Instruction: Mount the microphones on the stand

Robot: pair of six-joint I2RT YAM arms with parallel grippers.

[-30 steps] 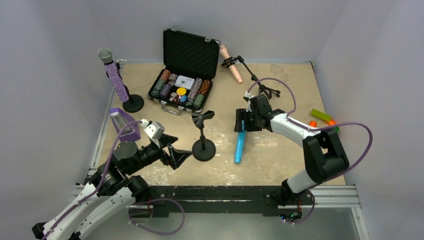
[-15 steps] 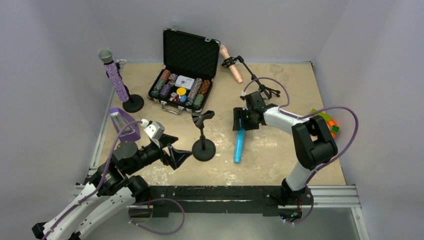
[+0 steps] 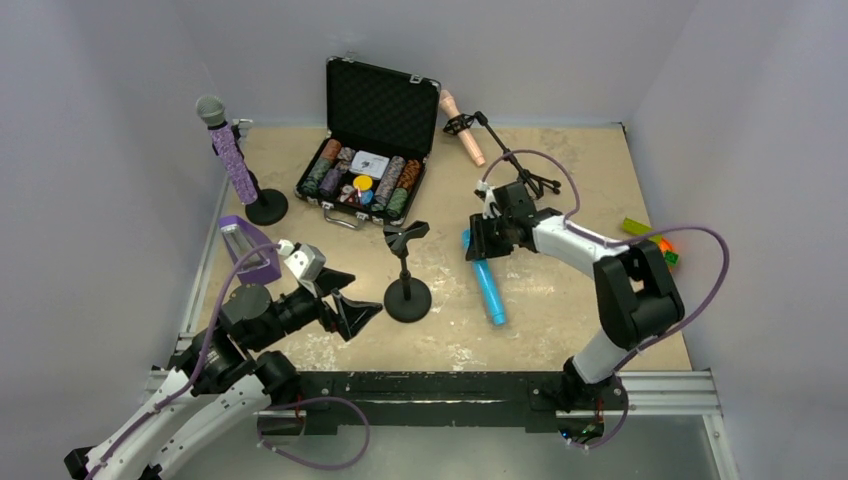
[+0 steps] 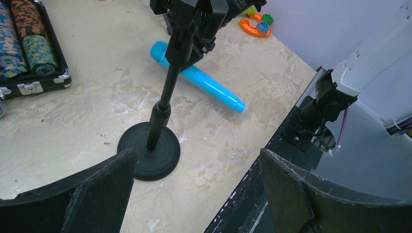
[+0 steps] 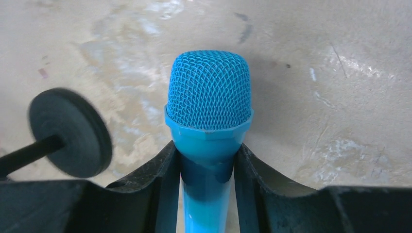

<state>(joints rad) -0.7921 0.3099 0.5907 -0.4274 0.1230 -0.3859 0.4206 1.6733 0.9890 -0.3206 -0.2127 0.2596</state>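
Near edge: black rail (image 3: 430, 385) carrying both arm bases; the left arm's lower part is cut off by the frame.
Left claw (image 3: 356, 298): wide open, empty, hovering just beside the short stand (image 3: 407, 283).
Short stand: upright on its round base, top clip empty.
Surface (image 3: 570, 310): beige, mottled, with pale scuffed patches.
Blue microphone (image 3: 489, 288): slanted, right of the short stand, tail toward the near edge; cannot tell whether the head is off the surface.
Right claw (image 5: 207, 149): closed on the blue microphone just under its mesh head, fingers (image 5: 163, 170) touching both sides.
Right edge: small coloured toys (image 3: 655, 242), partly hidden by the right arm.
Left edge: purple-framed object (image 3: 245, 245), hard to make out.
Case (image 3: 365, 160): open, rows of poker chips.
Purple microphone (image 3: 230, 150): tilted in the round-based stand (image 3: 265, 207), far left.
Pink microphone (image 3: 463, 128): far back, clipped in the tripod stand (image 3: 520, 165).
Room: plain pale walls (image 3: 560, 50) on three sides.
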